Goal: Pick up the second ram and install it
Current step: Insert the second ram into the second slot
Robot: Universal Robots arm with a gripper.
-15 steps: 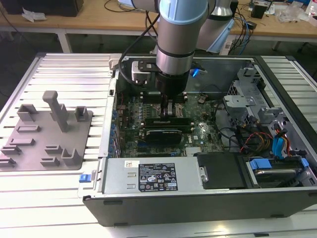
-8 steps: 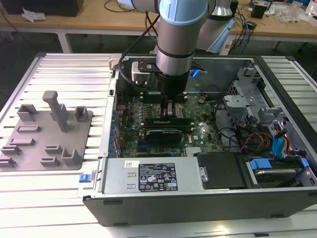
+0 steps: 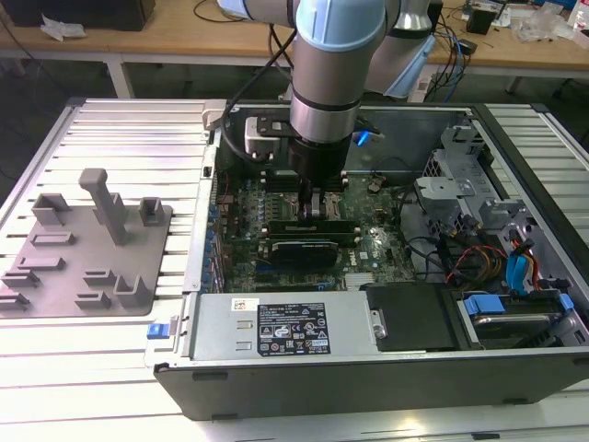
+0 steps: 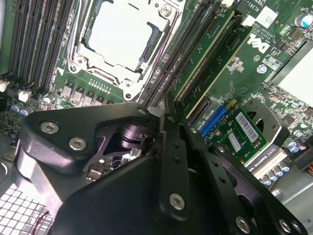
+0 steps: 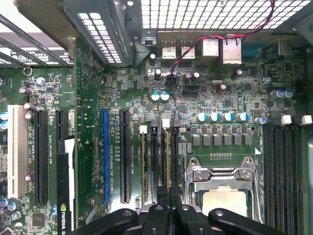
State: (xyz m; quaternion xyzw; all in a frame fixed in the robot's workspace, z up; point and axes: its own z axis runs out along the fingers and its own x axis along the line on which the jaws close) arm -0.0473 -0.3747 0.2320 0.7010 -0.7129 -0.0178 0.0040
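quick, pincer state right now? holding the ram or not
pincer: closed, not holding the ram; it is low over the motherboard, next to the green ram sticks in their slots

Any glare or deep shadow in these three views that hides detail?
In the exterior view the white ribbed table glares pale; in the second wrist view the silver square processor plate is blown out white and the black gripper looks dim; in the first wrist view the perforated metal case grille is backlit bright.

The black label [image 3: 293, 333] on the power supply [image 3: 216, 336] carries print, seemingly too fine to read.
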